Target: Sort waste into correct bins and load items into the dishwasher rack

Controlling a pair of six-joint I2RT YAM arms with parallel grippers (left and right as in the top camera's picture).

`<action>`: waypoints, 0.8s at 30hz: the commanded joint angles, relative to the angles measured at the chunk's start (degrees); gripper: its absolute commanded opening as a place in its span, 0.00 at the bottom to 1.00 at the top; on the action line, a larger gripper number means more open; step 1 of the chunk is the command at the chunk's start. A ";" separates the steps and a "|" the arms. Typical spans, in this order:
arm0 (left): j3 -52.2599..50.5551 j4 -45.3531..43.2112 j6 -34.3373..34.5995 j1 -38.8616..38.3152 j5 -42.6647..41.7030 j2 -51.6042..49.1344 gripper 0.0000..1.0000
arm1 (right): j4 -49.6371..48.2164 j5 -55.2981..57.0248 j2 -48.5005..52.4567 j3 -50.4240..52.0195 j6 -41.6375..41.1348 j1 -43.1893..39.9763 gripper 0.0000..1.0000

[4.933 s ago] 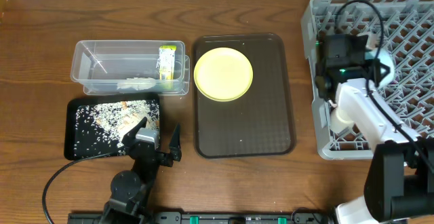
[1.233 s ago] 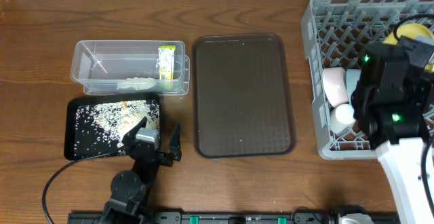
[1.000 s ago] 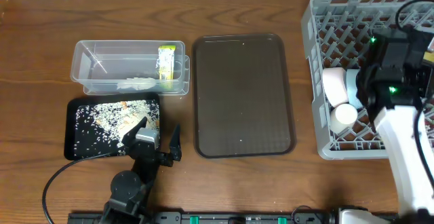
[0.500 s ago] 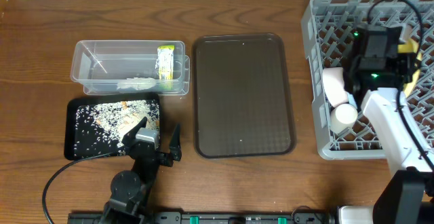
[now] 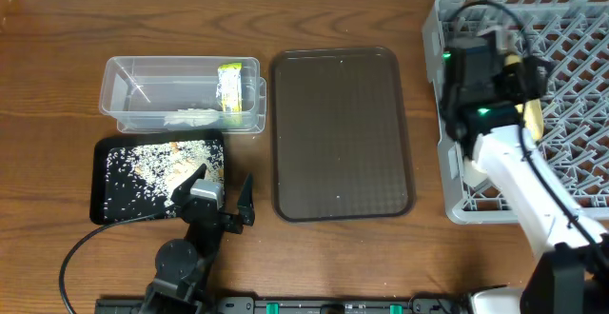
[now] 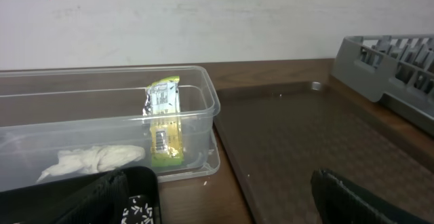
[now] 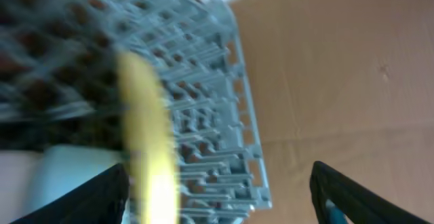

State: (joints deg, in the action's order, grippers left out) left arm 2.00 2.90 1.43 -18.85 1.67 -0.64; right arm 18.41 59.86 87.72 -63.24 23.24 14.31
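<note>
The pale yellow plate [image 5: 531, 116] stands on edge among the pegs of the grey dishwasher rack [image 5: 571, 38]. In the right wrist view the plate [image 7: 148, 149] is a blurred strip close to the left finger. My right gripper [image 7: 220, 198] hangs over it, open, with its fingers [image 7: 349, 195] far apart. A white cup [image 5: 473, 173] lies in the rack's front left corner. The clear tub [image 5: 143, 90] holds a green-and-yellow wrapper [image 6: 165, 119] and crumpled white paper [image 6: 91, 161]. The black tray [image 5: 107, 200] carries rice scraps. My left gripper [image 5: 221, 190] rests open beside that tray.
A large dark brown serving tray [image 5: 341, 133] lies bare between the tub and the rack. My right arm [image 5: 481, 81] covers the rack's left side. One loose grain [image 6: 205, 181] lies on the wood in front of the tub.
The plate has gone from the brown tray into the rack. My right gripper has opened off it within the last second, and the arm swung left over the rack. The left arm stayed still.
</note>
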 commanded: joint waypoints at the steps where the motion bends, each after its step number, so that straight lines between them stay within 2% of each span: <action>1: -1.77 1.05 -0.55 0.31 0.24 0.42 0.88 | 2.38 -4.61 -6.62 -0.24 -3.87 5.81 0.84; 5: -1.77 1.05 -0.55 0.31 0.26 0.42 0.89 | 10.82 -16.44 -14.25 -0.31 -13.49 12.24 0.85; 9: -1.77 1.05 -0.55 0.31 0.24 0.42 0.88 | 20.79 -39.91 -22.53 -0.31 -27.78 17.03 0.86; 10: -1.77 1.05 -0.55 0.31 0.26 0.42 0.89 | 22.36 -48.15 -24.79 -0.31 -31.39 17.66 0.98; 12: -1.77 1.05 -0.55 0.31 0.24 0.42 0.88 | 23.54 -59.80 -27.87 -0.31 -35.85 17.92 0.99; 16: -1.77 1.05 -0.55 0.31 0.24 0.42 0.88 | 24.46 -74.34 -32.39 -0.31 -40.35 17.92 0.99; 19: -1.77 1.05 -0.55 0.31 0.24 0.42 0.88 | 24.70 -80.00 -33.90 -0.31 -41.64 17.92 0.99; 24: -1.77 1.05 -0.55 0.31 0.24 0.42 0.88 | 28.70 -77.22 -35.39 -0.31 -41.24 17.18 0.99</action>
State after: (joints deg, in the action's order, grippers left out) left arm 1.98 2.90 1.43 -18.85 1.67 -0.62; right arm 46.61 -14.35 53.06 -63.31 -15.90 31.18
